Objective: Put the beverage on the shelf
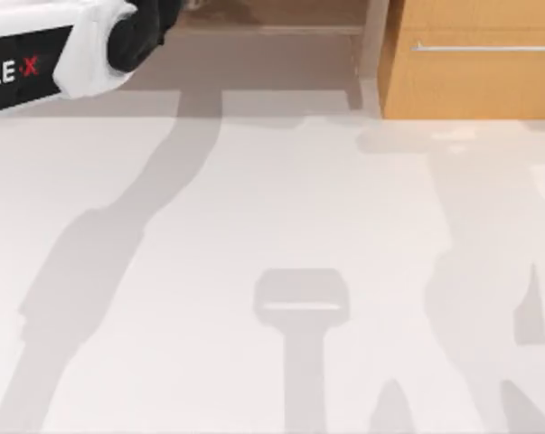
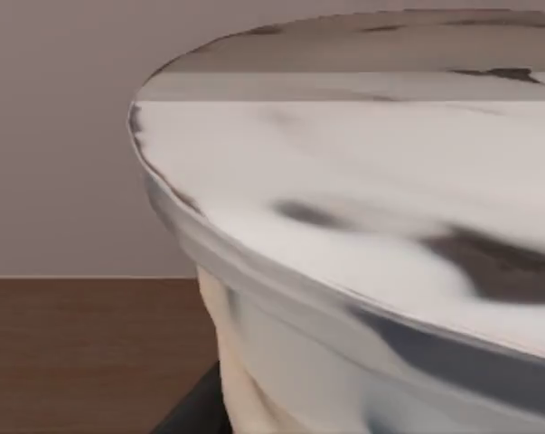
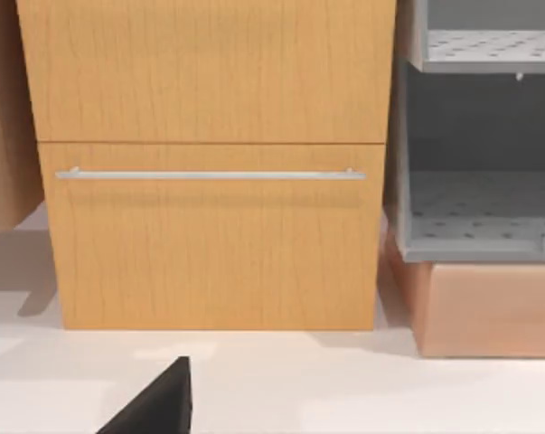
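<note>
White-and-grey beverage up at the shelf, tip or drop risk

Left pincer: a dark edge of it sits just under the beverage. I cannot tell whether it is grasping or released. The beverage sits right against the left wrist camera, with its marbled rim and top face tilted across the view. A brown wooden surface lies below and beside it, with a plain wall behind. I judge that surface to be the shelf board, so the beverage is at or just over the shelf. I cannot tell whether it is touching the board.

Risks:
- If the base is not flat on the board, letting go would make it tip or roll off, back onto the desk.
- Pulling the arm out at an angle could drag the beverage along.
- The upright post and the orange cabinet stand to the right, so a sideways swing there could knock against them.

Pose: the left arm is at the top view's upper left, stretched toward the shelf at the far edge. It is raised over the desk and casts a long shadow.

The right pincer is idle, low over the desk, and faces the cabinet front and its silver handle. I cannot tell its state. A grey rack stands just beside the cabinet.
</note>
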Available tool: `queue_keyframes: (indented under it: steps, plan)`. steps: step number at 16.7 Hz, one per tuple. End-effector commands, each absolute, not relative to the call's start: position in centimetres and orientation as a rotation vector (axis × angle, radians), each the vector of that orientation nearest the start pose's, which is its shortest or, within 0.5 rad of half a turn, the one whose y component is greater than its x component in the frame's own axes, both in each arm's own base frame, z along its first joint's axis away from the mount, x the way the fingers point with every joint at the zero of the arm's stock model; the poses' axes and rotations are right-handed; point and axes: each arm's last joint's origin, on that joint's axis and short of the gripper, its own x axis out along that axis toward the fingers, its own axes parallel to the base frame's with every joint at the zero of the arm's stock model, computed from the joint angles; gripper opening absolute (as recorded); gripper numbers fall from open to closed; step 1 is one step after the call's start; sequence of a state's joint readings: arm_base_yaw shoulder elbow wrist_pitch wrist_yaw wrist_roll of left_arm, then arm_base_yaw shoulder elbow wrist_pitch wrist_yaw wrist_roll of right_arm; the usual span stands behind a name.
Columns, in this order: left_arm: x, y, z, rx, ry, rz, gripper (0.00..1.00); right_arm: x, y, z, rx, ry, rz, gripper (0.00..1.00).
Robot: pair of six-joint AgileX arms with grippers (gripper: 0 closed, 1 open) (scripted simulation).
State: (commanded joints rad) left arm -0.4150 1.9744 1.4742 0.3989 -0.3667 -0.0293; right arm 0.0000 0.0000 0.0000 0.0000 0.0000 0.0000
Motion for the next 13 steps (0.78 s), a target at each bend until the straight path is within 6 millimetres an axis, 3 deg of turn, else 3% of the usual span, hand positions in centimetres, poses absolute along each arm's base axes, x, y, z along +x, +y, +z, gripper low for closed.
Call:
queue_keyframes:
  steps: [4,8,13]
  plan:
    - [45.4,-17.4,25.4,-0.008,0.093,-0.024,0.0,10.6,-0.1,16.0,0.0,0.0,0.0,1.0]
    - [45.5,-17.4,25.2,-0.008,0.095,-0.024,0.0,10.6,-0.1,16.0,0.0,0.0,0.0,1.0]
    - [45.5,-17.4,25.2,-0.008,0.095,-0.024,0.38,10.6,-0.1,16.0,0.0,0.0,0.0,1.0]
